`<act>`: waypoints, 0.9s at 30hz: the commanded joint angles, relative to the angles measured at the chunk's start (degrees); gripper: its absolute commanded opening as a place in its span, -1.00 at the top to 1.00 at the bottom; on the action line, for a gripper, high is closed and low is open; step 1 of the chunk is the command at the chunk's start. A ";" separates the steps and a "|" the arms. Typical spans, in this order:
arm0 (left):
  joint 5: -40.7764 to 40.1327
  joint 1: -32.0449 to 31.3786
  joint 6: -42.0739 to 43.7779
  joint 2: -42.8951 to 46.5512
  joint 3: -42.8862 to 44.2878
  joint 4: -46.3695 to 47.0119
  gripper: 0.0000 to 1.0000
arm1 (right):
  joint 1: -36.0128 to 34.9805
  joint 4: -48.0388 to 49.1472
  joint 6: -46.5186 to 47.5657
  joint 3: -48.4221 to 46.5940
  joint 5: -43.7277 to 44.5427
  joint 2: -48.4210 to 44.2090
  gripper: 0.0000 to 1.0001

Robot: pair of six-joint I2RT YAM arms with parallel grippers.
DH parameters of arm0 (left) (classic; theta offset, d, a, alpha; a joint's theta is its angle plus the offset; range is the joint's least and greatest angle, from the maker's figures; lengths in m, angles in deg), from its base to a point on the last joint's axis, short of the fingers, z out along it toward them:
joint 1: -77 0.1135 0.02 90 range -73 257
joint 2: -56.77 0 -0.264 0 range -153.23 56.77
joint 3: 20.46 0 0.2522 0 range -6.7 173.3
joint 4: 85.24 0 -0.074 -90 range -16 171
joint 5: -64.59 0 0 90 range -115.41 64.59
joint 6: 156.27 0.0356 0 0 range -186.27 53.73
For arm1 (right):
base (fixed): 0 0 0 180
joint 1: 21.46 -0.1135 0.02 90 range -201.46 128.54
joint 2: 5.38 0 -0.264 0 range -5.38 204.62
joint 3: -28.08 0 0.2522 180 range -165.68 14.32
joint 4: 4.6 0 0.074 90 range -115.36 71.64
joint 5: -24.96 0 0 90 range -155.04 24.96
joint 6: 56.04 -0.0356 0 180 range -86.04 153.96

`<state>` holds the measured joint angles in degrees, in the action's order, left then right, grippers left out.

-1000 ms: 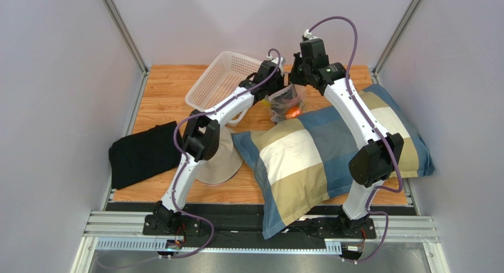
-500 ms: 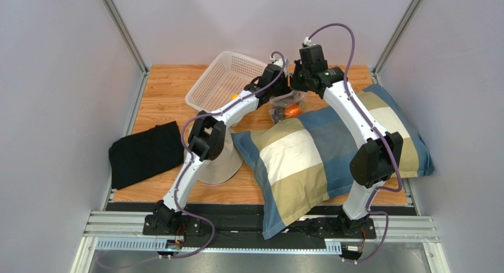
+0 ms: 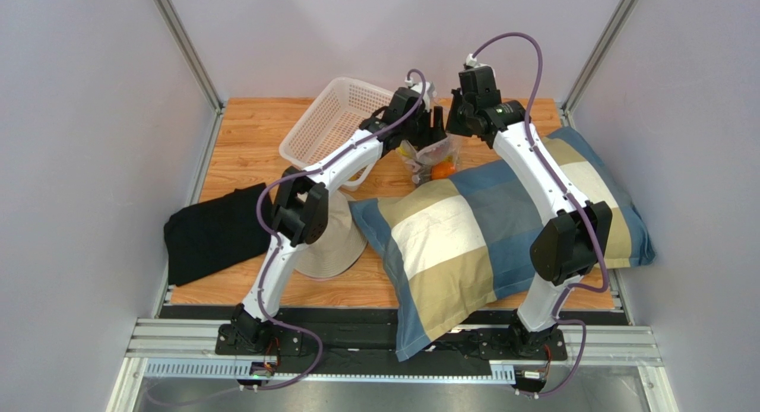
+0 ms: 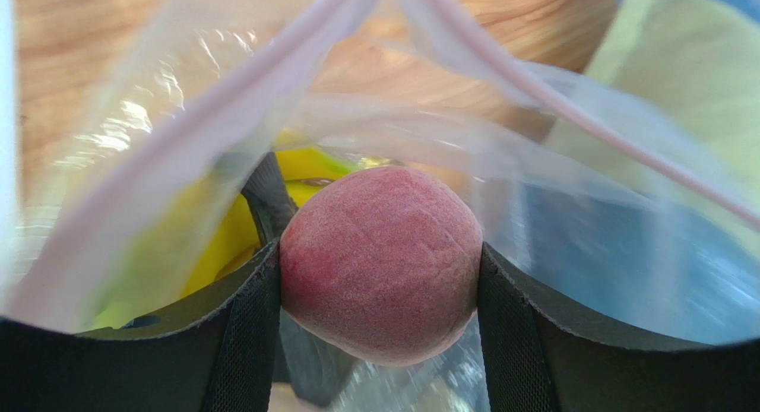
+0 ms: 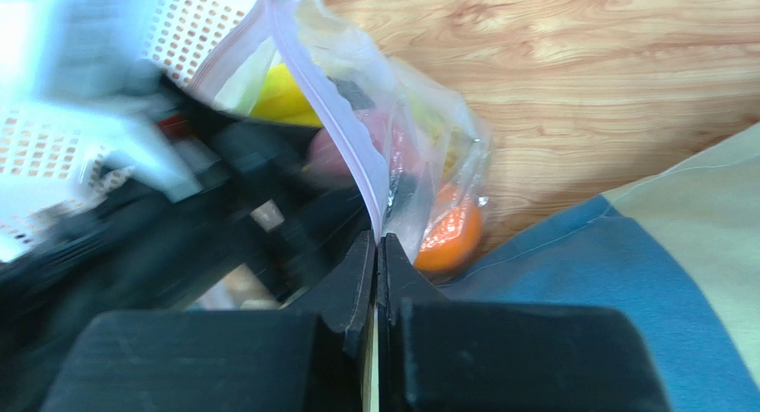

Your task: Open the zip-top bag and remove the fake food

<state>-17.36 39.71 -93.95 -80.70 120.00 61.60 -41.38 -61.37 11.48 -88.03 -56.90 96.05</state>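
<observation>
Wooden tabletop: left hand grasps the pink fruit inside the zip-top bag; right hand pinches its zip edge.

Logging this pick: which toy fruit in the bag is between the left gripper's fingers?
The pink fruit: it sits pinched between the fingers of the left gripper. The yellow fruit lies behind it, and the orange sits lower in the bag.

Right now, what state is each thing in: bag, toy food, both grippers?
bag: zip open, edge pinched by the right gripper
pink fruit: inside the bag, gripped by the left gripper
orange: inside the bag, at the bottom
yellow fruit: inside the bag
left gripper: in the bag's mouth, shut on the pink fruit
right gripper: shut on the bag's zip edge
</observation>
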 commanded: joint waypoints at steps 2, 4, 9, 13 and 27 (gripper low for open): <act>3.01 0.21 2.02 11.34 0.40 -4.42 1.00 | 1.64 1.61 2.35 -3.21 3.20 0.87 1.00; 4.59 0.30 2.28 13.71 0.13 -4.68 1.00 | 2.08 1.52 2.53 -3.48 3.46 1.23 1.00; 9.43 2.92 -0.79 21.60 -5.90 -0.66 1.00 | 2.87 0.91 2.62 -3.12 3.29 1.40 1.00; 9.44 6.78 -2.46 27.77 -13.39 4.71 1.00 | 2.96 0.90 2.18 -2.25 2.85 1.14 1.00; 16.38 21.83 -4.58 9.08 -4.89 -2.83 1.00 | 3.05 0.38 1.39 -1.81 2.14 -0.70 1.00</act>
<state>-4.35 61.87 -98.81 -63.65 109.96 63.08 -38.52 -61.67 12.97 -88.92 -55.04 97.51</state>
